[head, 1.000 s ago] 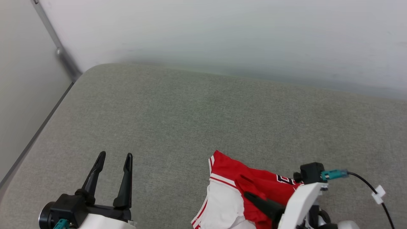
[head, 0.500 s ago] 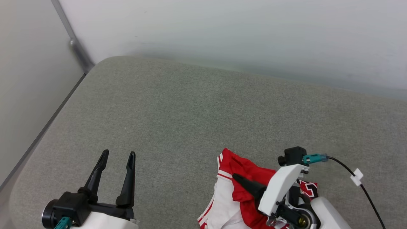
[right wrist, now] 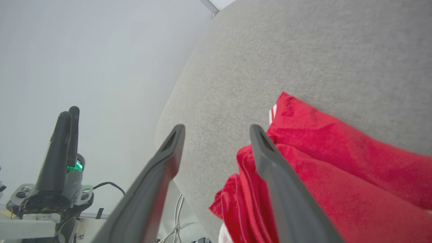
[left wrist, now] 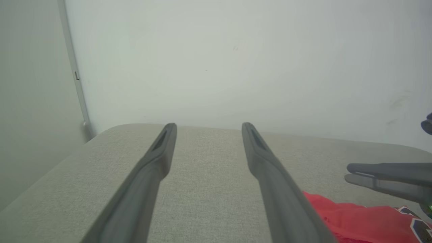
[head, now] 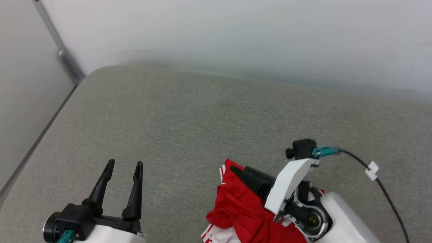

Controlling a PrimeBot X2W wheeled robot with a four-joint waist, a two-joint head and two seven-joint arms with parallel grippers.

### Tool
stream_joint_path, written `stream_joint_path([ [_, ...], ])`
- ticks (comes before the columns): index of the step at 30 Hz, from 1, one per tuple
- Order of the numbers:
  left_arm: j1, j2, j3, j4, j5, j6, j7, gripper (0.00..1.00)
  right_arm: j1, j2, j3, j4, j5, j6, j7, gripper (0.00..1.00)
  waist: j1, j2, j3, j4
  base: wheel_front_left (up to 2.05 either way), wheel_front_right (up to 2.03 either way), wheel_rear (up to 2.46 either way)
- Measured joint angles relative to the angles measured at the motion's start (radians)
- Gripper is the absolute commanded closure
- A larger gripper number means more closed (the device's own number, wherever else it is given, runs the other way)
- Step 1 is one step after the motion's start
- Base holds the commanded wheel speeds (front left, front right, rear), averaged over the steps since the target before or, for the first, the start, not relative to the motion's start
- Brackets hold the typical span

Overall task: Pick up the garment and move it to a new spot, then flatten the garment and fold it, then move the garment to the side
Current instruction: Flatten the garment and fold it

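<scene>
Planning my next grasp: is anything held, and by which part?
Nothing. The left gripper and right gripper are both open; the jersey lies beside the right one, not between its jaws.

garment [head: 236, 206] cut off below, lettering [left wrist: 418, 225] clipped

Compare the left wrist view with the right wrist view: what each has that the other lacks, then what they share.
Left wrist, not right wrist: dark lettering on the jersey. Right wrist, not left wrist: cables below the cushion edge. Both: jersey, cushion, wall, the open left gripper and the open right gripper.
</scene>
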Motion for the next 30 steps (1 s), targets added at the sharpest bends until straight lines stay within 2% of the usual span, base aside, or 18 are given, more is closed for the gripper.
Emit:
stream_joint_path([
  [2, 0.000, 0.001, 0.000, -0.001, 0.001, 0.000, 0.000, 0.00, -0.019, 0.000, -0.037, 0.001, -0.075, 0.000, -0.007, 0.00, 0.0000, 0.0000, -0.004, -0.015, 0.00, 0.00, 0.00],
  [6, 0.001, 0.002, -0.001, -0.005, 0.002, 0.000, 0.000, 0.00, -0.045, -0.024, -0.130, -0.046, -0.301, 0.000, -0.012, 0.00, 0.0000, 0.0000, -0.008, -0.047, 0.00, 0.00, 0.00],
  [13, -0.001, 0.000, -0.003, -0.007, 0.002, 0.000, -0.001, 0.00, -0.017, -0.212, -0.239, -0.226, -0.638, 0.000, -0.104, 0.00, 0.0000, 0.0000, -0.006, -0.095, 0.00, 0.00, 0.00],
  [18, -0.004, -0.003, -0.008, -0.008, 0.003, 0.000, -0.001, 0.00, 0.068, -0.307, -0.325, -0.319, -0.767, 0.000, -0.201, 0.00, 0.0000, 0.0000, -0.004, -0.114, 0.00, 0.00, 0.00],
  [23, -0.004, -0.009, -0.011, -0.009, -0.002, 0.000, -0.001, 0.00, 0.174, -0.315, -0.454, -0.395, -0.841, 0.000, -0.289, 0.00, 0.0000, 0.0000, 0.003, -0.127, 0.00, 0.00, 0.00],
  [26, -0.003, -0.009, -0.014, -0.010, -0.003, 0.000, -0.001, 0.00, 0.239, -0.271, -0.525, -0.440, -0.849, 0.000, -0.326, 0.00, 0.0000, 0.0000, 0.008, -0.130, 0.00, 0.00, 0.00],
  [30, 0.005, -0.015, -0.012, -0.014, -0.013, 0.000, -0.001, 0.00, 0.323, -0.214, -0.564, -0.504, -0.860, 0.000, -0.360, 0.00, -0.0001, 0.0000, 0.013, -0.129, 0.00, 0.00, 0.00],
])
